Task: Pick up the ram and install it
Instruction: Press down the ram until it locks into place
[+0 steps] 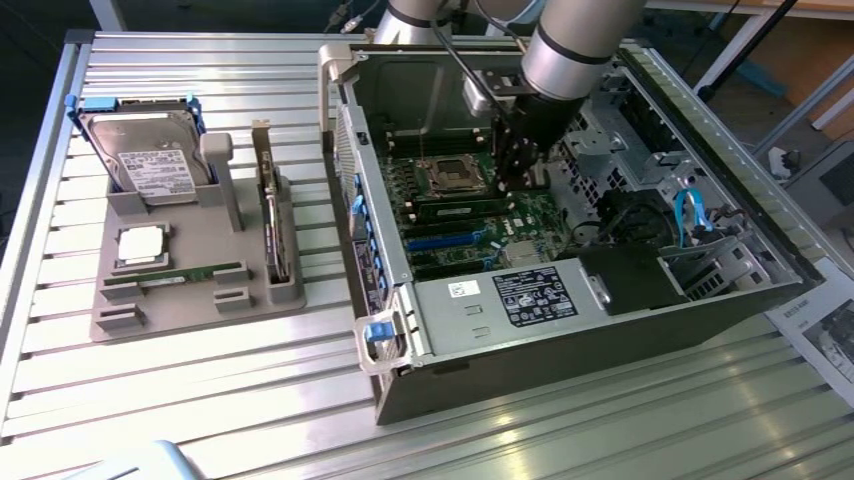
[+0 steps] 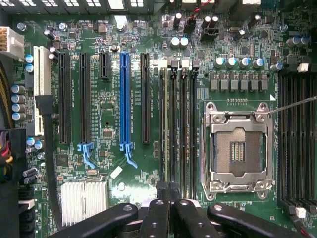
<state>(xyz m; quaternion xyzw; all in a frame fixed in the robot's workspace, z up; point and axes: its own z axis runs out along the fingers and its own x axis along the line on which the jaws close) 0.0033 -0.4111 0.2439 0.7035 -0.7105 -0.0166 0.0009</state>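
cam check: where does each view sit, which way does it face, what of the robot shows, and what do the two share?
Exterior view: off the arm, high, angled down at the slatted table, parts holder and open computer case; the arm reaches into the case.
Wrist view: on the wrist, facing the motherboard head-on; the shut gripper shows at the picture's edge.
Shared: motherboard, empty processor socket, blue slot.

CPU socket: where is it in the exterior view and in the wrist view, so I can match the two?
Exterior view: the CPU socket lies inside the open case, just to the exterior view's left of the arm.
Wrist view: the CPU socket sits between two banks of black memory slots.
Shared landmark: the blue slot.
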